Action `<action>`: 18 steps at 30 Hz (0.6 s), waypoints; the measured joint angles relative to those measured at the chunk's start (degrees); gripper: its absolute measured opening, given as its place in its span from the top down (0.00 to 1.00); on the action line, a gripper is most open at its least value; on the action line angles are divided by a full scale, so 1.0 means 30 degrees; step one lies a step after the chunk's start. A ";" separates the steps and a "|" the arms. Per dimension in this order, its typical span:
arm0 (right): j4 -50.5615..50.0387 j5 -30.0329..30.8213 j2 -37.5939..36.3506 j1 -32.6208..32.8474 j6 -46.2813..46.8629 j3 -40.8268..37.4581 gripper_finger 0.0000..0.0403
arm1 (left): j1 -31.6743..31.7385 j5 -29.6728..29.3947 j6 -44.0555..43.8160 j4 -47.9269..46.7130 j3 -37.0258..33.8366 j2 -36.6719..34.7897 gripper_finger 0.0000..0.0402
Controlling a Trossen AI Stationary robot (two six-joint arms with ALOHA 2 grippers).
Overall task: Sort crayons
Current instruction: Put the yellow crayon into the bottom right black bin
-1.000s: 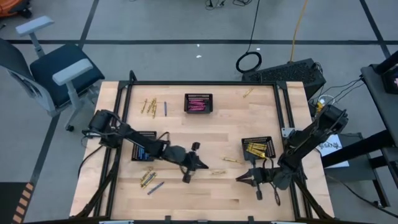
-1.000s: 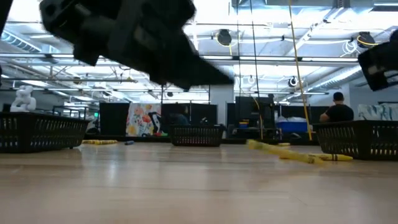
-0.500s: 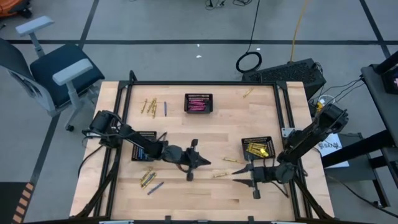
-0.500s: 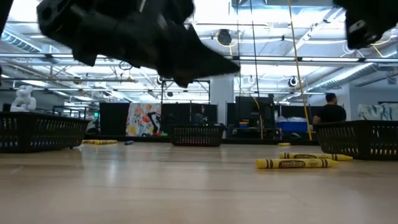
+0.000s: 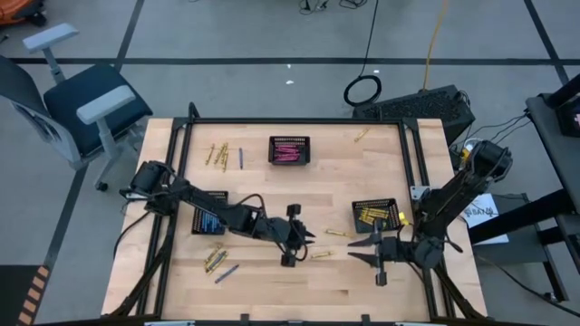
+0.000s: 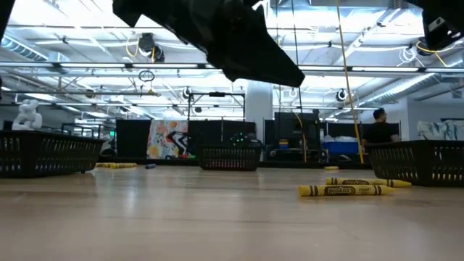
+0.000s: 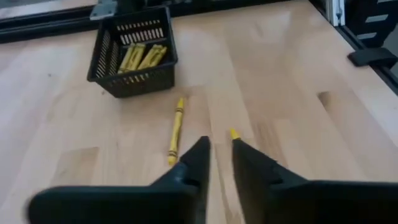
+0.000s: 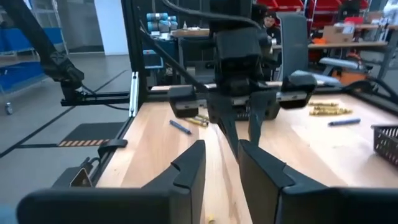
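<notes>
While two yellow crayons lie loose on the tabletop (image 5: 272,190), the sorting is at a pick-up step. One yellow crayon (image 7: 176,130) lies just ahead of the left end effector (image 7: 219,152) and slightly to one side of its fingers; only the tip of a second crayon (image 7: 234,134) shows in the gap right at the fingertips, so I judge this second one to be the target. Beyond them stands a black basket (image 7: 132,54) already holding yellow crayons. Other crayons lie far off: a gold and blue cluster (image 5: 216,263) back beside the left arm, another (image 5: 222,155) near the far edge, and pink ones in a basket (image 5: 289,150).

The left end effector's fingers are spread a little with nothing between them. It hangs above the wood, pointing toward the right arm. The next move likely calls for lowering so the fingers straddle that crayon, then pinching.

The right end effector (image 5: 365,252) faces the left one, near the yellow basket, its fingers (image 8: 189,163) slightly parted and holding nothing, the arm folded back toward its base
</notes>
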 joint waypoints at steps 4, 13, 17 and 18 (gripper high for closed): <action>0.0160 0.0005 0.1004 0.0048 0.1375 0.0071 0.82 | -0.0217 -0.0035 -0.0271 -0.0025 0.0029 0.0335 0.67; -0.0620 -0.0058 0.3116 0.0597 0.0349 0.2584 0.87 | -0.1605 -0.2718 -0.1588 0.2013 0.0469 0.3026 0.55; -0.0598 -0.0058 0.3340 0.0583 -0.0644 0.3141 0.88 | -0.1782 -0.2949 -0.1804 0.2660 0.1110 0.4138 0.55; -0.0604 -0.0058 0.3332 0.0583 -0.0817 0.3162 0.88 | -0.1782 -0.2866 -0.2095 0.2866 0.1226 0.4396 0.55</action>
